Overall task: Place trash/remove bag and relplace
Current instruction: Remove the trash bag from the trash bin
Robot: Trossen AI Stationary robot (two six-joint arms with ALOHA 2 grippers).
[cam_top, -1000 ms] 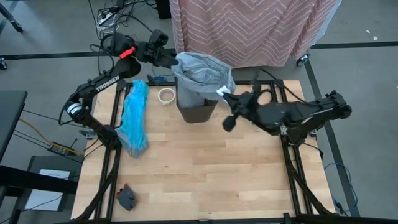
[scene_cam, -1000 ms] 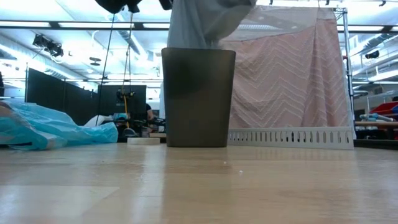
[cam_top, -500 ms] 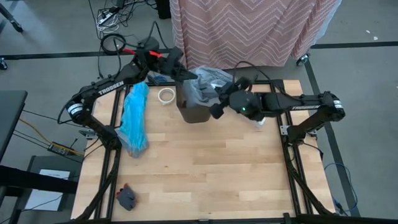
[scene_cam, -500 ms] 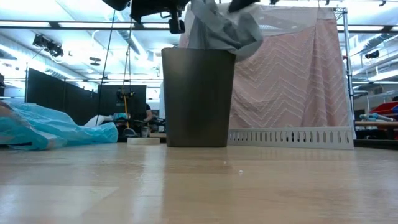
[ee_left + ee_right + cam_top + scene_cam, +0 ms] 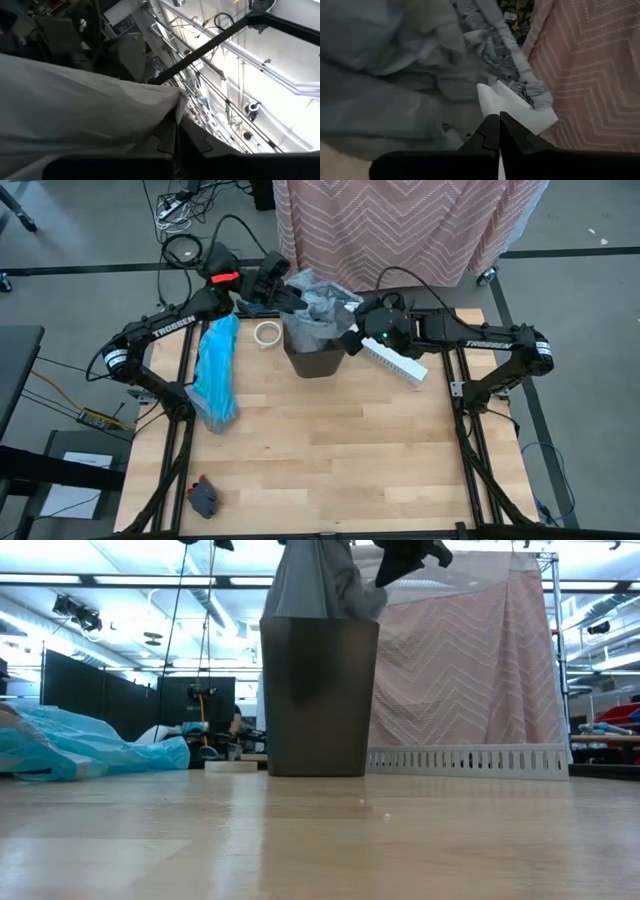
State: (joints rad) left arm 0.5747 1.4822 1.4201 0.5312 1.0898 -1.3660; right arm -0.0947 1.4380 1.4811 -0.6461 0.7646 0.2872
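I have the table (image 5: 330,450) almost bare of litter, so I judge the trash stage is behind me and I am in the middle of fitting the new bag. The dark bin (image 5: 315,352) stands upright at the far middle of the table, and the light grey bag (image 5: 318,305) bulges out of its mouth, bunched and being lowered, with its lower part inside the bin as far as I can tell — so the fitting is not finished. The old bag, the turquoise one (image 5: 215,370), lies flat along the left side, well apart from both arms; fitting the grey one is under way.

My left gripper (image 5: 283,292) sits at the bag's far-left rim with its fingers pinched together on a fold of the grey film, as its wrist view shows. My right gripper (image 5: 352,340) is at the bag's right side, fingers together too — a white scrap pokes up right at their tips, but whether it is clamped I cannot tell.

A white slatted box (image 5: 393,360) lies just right of the bin, a tape ring (image 5: 266,333) just left of it.
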